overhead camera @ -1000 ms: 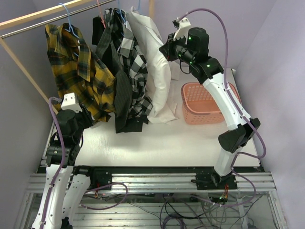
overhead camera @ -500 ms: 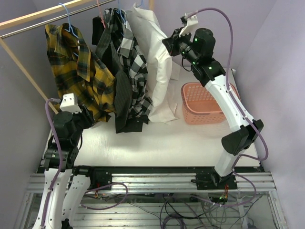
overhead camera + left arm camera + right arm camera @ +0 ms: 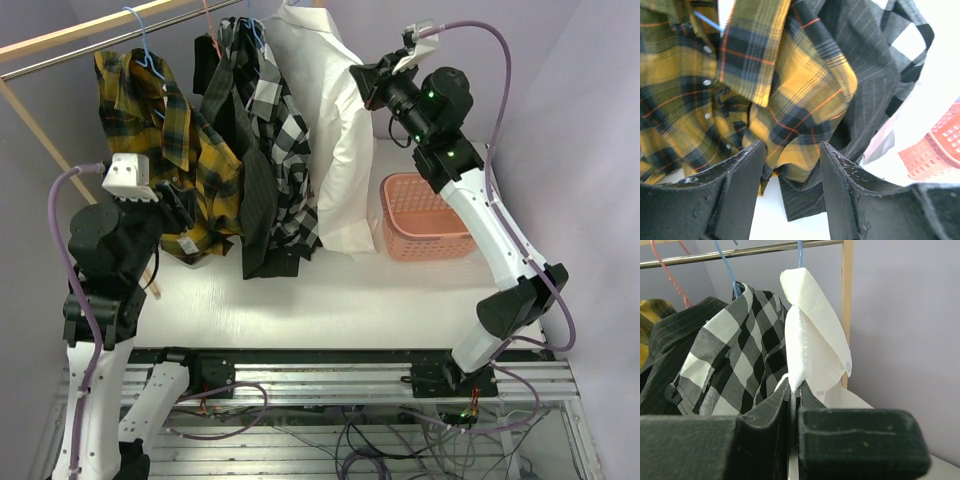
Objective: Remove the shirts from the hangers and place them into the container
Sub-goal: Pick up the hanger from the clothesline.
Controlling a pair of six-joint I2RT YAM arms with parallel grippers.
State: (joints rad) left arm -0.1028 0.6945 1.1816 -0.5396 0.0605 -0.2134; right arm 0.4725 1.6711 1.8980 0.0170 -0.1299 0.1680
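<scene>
White shirt (image 3: 810, 330) was pinched in the fully closed right end effector (image 3: 791, 397); left end effector (image 3: 790, 170) sat part-open, gripping nothing, plaid shirt (image 3: 795, 100) just ahead.

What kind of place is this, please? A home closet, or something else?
Probably a robot test cell staged as a closet: shirts hang from a rail over a white table, a pink basket stands beside, and bare aluminium framing with loose cables lies below.

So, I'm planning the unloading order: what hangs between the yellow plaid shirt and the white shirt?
The dark pinstriped shirt, then the black-and-white checked shirt, left to right in the top view.
</scene>
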